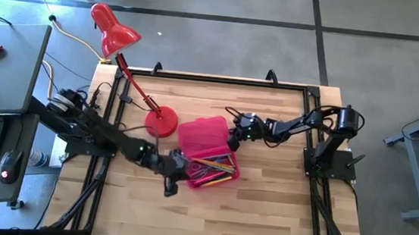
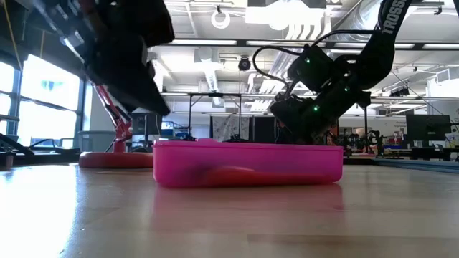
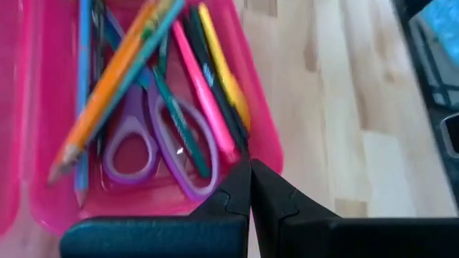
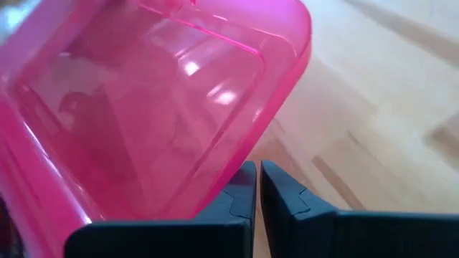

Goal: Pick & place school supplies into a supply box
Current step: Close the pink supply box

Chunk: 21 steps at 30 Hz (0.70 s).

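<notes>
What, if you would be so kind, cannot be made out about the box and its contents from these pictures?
- Low view: the supply box wall is translucent, so the contents show only as a blurred reddish smear.
- Right wrist view: the lid fills much of the frame and hides everything inside.
- High view: pencils and pens are too small to count.
- Left wrist view: the scissors blades lie under the pens; the frame edge cuts the far end.

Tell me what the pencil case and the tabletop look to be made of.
The pink pencil case looks like translucent glossy plastic: light spots glint on its open lid and shapes show through it. The tabletop looks like pale wood, probably sealed butcher block, with visible plank seams, grain and a soft sheen.
</notes>
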Each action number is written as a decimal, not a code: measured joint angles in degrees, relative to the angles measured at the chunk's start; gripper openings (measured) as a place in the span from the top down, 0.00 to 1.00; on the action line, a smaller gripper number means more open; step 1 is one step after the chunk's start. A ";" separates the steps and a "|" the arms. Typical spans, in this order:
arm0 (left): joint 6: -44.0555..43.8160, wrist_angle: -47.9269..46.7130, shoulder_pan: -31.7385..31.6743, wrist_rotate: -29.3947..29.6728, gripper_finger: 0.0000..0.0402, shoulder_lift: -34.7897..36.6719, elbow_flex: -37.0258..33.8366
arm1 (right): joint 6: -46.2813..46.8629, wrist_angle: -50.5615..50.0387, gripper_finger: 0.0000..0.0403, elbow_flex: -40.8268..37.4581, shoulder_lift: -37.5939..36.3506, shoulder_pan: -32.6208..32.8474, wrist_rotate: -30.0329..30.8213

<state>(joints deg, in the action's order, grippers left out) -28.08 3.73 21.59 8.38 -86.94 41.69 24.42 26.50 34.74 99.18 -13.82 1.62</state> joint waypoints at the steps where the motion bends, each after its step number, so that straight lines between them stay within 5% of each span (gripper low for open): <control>1: -0.51 0.10 0.49 0.33 0.90 -0.90 0.00 | -0.46 1.04 1.00 0.00 0.00 0.00 -0.11; 21: -2.35 -1.31 0.98 2.39 0.90 -5.62 0.20 | -7.98 11.31 1.00 0.02 -0.15 0.52 -7.34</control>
<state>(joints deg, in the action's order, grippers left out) -30.44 2.42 22.57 10.76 -92.56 41.89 16.44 37.81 34.76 99.02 -13.30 -5.72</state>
